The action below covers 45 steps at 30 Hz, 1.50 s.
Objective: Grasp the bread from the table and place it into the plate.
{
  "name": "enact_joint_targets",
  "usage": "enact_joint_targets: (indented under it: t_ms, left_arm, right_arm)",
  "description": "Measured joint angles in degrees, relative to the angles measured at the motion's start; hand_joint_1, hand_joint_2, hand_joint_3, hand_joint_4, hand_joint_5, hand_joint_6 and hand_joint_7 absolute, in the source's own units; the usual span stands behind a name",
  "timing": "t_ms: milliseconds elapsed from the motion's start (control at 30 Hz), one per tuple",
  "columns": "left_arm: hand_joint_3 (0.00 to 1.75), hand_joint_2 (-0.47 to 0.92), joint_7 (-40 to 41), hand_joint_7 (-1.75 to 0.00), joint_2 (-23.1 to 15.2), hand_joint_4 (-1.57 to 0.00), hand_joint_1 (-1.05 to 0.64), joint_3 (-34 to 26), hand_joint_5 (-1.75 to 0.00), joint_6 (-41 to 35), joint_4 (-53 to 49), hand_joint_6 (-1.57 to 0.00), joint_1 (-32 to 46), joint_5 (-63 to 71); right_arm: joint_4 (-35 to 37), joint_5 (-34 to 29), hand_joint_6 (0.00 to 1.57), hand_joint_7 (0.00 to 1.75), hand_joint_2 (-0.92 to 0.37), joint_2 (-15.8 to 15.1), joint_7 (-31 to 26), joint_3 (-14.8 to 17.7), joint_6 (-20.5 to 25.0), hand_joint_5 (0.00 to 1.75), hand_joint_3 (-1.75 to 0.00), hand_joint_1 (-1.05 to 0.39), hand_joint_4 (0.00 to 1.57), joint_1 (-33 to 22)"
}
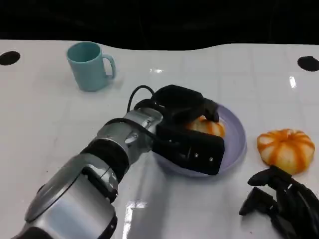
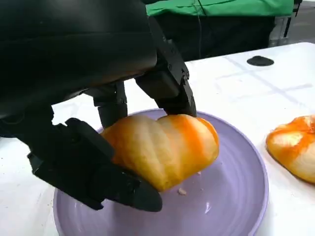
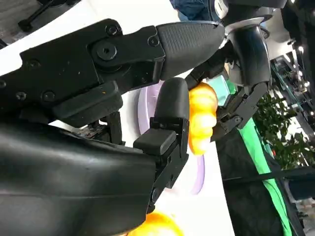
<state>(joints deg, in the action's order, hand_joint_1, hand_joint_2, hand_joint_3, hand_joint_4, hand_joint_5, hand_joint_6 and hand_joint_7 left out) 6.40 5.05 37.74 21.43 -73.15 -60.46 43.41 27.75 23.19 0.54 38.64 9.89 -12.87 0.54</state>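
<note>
An orange-and-tan bread roll [image 1: 207,127] is gripped by my left hand [image 1: 187,129] over the lilac plate [image 1: 238,130] at the table's middle right. In the left wrist view the black fingers [image 2: 167,83] close around the bread [image 2: 162,147] from above and below, low over the plate's floor [image 2: 236,196]; I cannot tell whether it touches. My right hand [image 1: 281,201] lies at the front right, fingers apart, holding nothing. In the right wrist view, the bread [image 3: 202,118] and plate [image 3: 147,103] appear beyond that hand's fingers.
A second orange bun [image 1: 285,148] lies on the white table right of the plate, just beyond my right hand. A teal mug [image 1: 89,64] stands at the back left. Black round marks sit at the far left [image 1: 9,58] and far right [image 1: 308,63].
</note>
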Motion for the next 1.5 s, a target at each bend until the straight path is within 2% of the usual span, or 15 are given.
enact_joint_targets:
  t_ms: [67,200,567,767,800,933,1033,1100,1200,1267,1300,1333,1433,1467,1500]
  left_arm:
    - [0.65,0.92,-3.7,-0.02,-0.2,-0.02,-0.94,1.6,-0.44,-2.5,-0.1,-0.24,-1.1,1.9]
    - [0.7,0.92,-6.3,-0.01,-1.3,0.0,-1.01,2.5,-0.32,-4.6,0.1,-0.19,-2.1,2.4]
    - [0.75,0.92,-8.6,-0.01,-1.8,0.0,-1.04,2.5,-0.26,-5.4,0.6,-0.17,-2.1,2.3]
    - [0.8,0.92,-13.6,0.0,-3.2,0.0,-1.05,0.0,-0.23,-4.1,1.2,-0.16,-2.1,-0.5]
    - [0.76,0.92,-13.8,-0.01,-3.3,-0.03,-1.02,-0.1,-0.23,-4.1,1.2,-0.17,-2.1,-0.6]
    - [0.73,0.92,-17.2,-0.01,-6.7,-0.06,-1.01,-5.3,-0.23,-0.4,4.3,-0.18,-1.9,-6.6]
    - [0.73,0.92,-18.0,-0.01,-8.3,-0.06,-1.01,-6.6,-0.23,-0.2,5.3,-0.18,-1.9,-7.9]
    - [0.63,0.92,-18.9,-0.06,-8.6,-0.2,-0.92,-8.0,-0.3,0.7,6.0,-0.28,-0.9,-9.6]
    - [0.6,0.92,-20.1,-0.06,-9.3,-0.23,-0.89,-14.8,-0.31,7.7,9.9,-0.31,4.2,-18.6]
    - [0.59,0.92,-20.8,-0.06,-9.6,-0.23,-0.89,-16.1,-0.31,8.9,10.6,-0.31,5.9,-20.4]
    - [0.49,0.92,-21.1,-0.17,-9.7,-0.55,-0.76,-16.4,-0.51,8.9,10.7,-0.54,6.2,-20.5]
    - [0.46,0.92,-22.1,-0.21,-9.5,-0.66,-0.71,-18.3,-0.6,9.2,11.6,-0.64,7.3,-23.1]
    - [0.46,0.92,-25.5,-0.3,-6.6,-0.78,-0.64,-27.1,-0.91,13.0,16.3,-0.82,13.9,-37.5]
    - [0.45,0.92,-27.4,-0.31,-5.3,-0.79,-0.64,-29.9,-0.95,13.8,18.2,-0.84,16.5,-42.4]
    - [0.42,0.92,-29.6,-0.36,-4.3,-0.76,-0.62,-32.5,-1.09,14.0,20.1,-0.88,19.1,-46.9]
  right_arm:
    - [-0.3,0.0,0.58,1.23,-0.92,0.1,-0.3,0.0,0.7,1.51,-0.25,-0.53,0.64,0.0]
    - [-0.6,0.0,0.58,1.23,-0.92,0.1,-0.6,0.1,1.2,1.51,-0.26,-0.53,0.64,-0.1]
    - [-0.7,0.0,0.57,1.24,-0.92,0.1,-0.6,0.1,1.2,1.51,-0.26,-0.53,0.63,-0.2]
    - [-0.7,0.0,0.57,1.23,-0.92,0.0,-0.6,0.1,1.2,1.5,-0.25,-0.53,0.63,-0.2]
    - [-0.7,0.0,0.57,1.23,-0.92,0.0,-0.6,0.1,1.2,1.51,-0.25,-0.54,0.64,-0.2]
    - [-0.6,0.0,0.57,1.23,-0.92,0.0,-0.3,0.1,1.0,1.51,-0.26,-0.54,0.64,-0.1]
    - [-0.5,0.0,0.57,1.24,-0.92,-0.1,-0.3,0.2,0.9,1.52,-0.26,-0.54,0.64,-0.1]
    - [-0.5,0.0,0.57,1.23,-0.92,0.0,-0.2,0.2,0.9,1.51,-0.26,-0.52,0.63,0.0]
    - [-0.4,0.1,0.57,1.22,-0.92,-0.1,-0.1,0.3,0.9,1.51,-0.26,-0.52,0.63,0.0]
    - [-0.4,0.1,0.57,1.21,-0.92,-0.1,-0.1,0.4,0.9,1.51,-0.26,-0.52,0.63,0.0]
    - [-0.4,0.1,0.58,1.21,-0.92,-0.1,-0.1,0.4,0.9,1.51,-0.26,-0.52,0.63,0.0]
    - [-0.4,0.0,0.58,1.21,-0.92,0.0,-0.1,0.3,0.9,1.51,-0.26,-0.53,0.63,0.1]
    - [-0.3,0.0,0.58,1.21,-0.92,0.0,0.0,0.3,0.9,1.51,-0.26,-0.53,0.63,0.1]
    - [-0.3,0.0,0.58,1.21,-0.92,0.1,0.0,0.3,0.9,1.51,-0.26,-0.52,0.63,0.1]
    - [-0.3,0.0,0.59,1.21,-0.92,0.1,0.1,0.3,0.9,1.51,-0.26,-0.53,0.63,0.1]
